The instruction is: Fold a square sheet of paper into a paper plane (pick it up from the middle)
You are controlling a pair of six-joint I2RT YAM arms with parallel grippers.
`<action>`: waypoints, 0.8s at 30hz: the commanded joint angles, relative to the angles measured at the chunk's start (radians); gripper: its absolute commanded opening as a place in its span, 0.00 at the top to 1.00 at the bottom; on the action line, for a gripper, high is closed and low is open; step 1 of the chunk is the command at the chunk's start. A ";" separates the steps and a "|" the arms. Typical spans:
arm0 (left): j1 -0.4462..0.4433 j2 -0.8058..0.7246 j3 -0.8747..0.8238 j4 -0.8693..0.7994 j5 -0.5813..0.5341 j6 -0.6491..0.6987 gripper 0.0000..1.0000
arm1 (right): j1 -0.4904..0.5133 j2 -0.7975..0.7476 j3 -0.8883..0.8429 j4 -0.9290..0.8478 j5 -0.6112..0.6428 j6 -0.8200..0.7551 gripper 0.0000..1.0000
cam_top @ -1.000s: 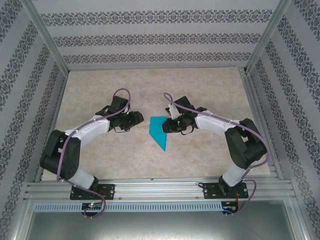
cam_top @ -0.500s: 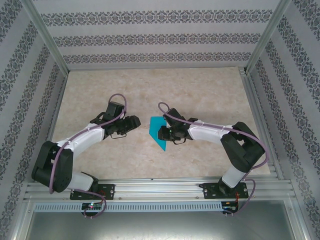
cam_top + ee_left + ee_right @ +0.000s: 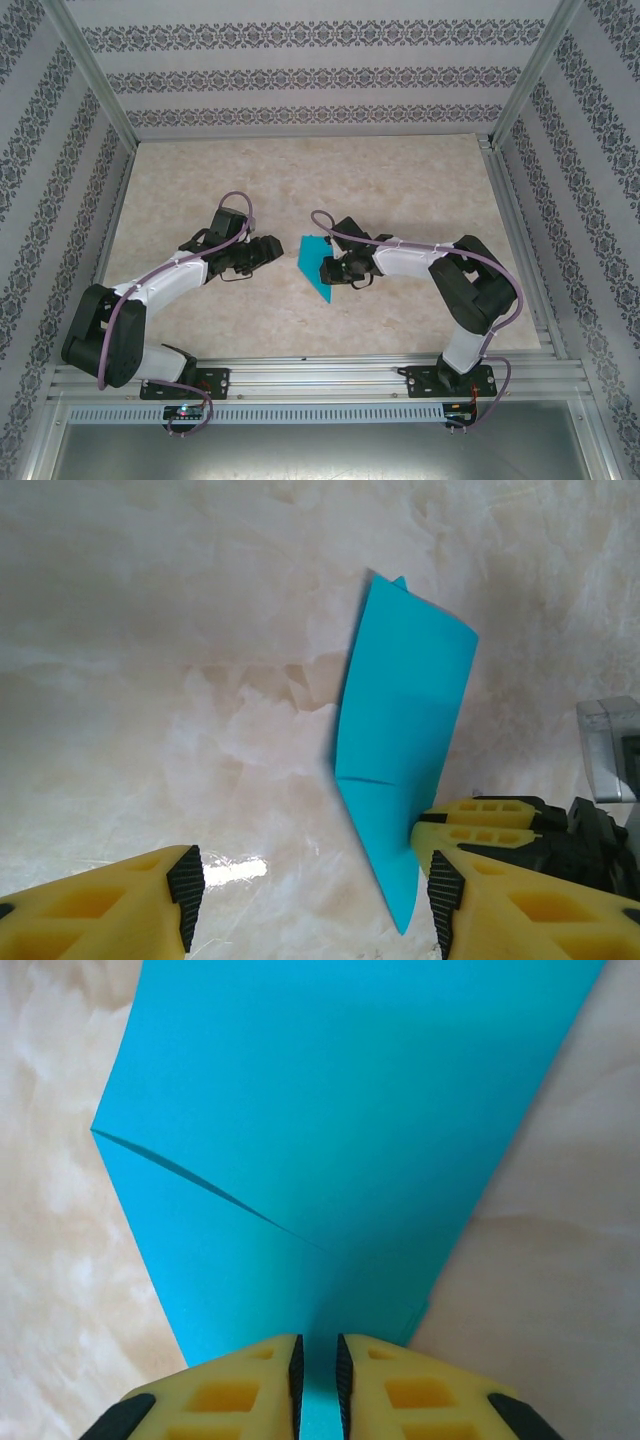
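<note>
Gently, with the right gripper (image 3: 318, 1345) down on the half-folded sheet of paper (image 3: 405, 710) in the middle of the table (image 3: 300, 180), ease the left gripper (image 3: 315, 885), fingers apart just beside the sheet, onto the free edge and press along the crease without dragging.

The top camera looked down on the counter (image 3: 400, 180); both wrist cameras viewed the paper (image 3: 400, 730) closely from opposite sides.
</note>
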 commanded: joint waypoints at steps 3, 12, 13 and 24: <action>0.011 0.034 -0.028 0.104 0.055 -0.014 0.36 | -0.002 0.014 -0.025 -0.136 -0.160 -0.278 0.81; 0.001 0.168 0.000 0.148 0.111 -0.070 0.37 | -0.049 0.053 -0.008 -0.120 -0.203 -0.364 0.82; -0.001 0.180 0.002 0.151 0.114 -0.075 0.37 | -0.053 0.054 -0.009 -0.118 -0.203 -0.363 0.81; -0.066 0.290 0.061 0.176 0.159 -0.103 0.48 | -0.078 0.075 -0.032 -0.074 -0.216 -0.342 0.81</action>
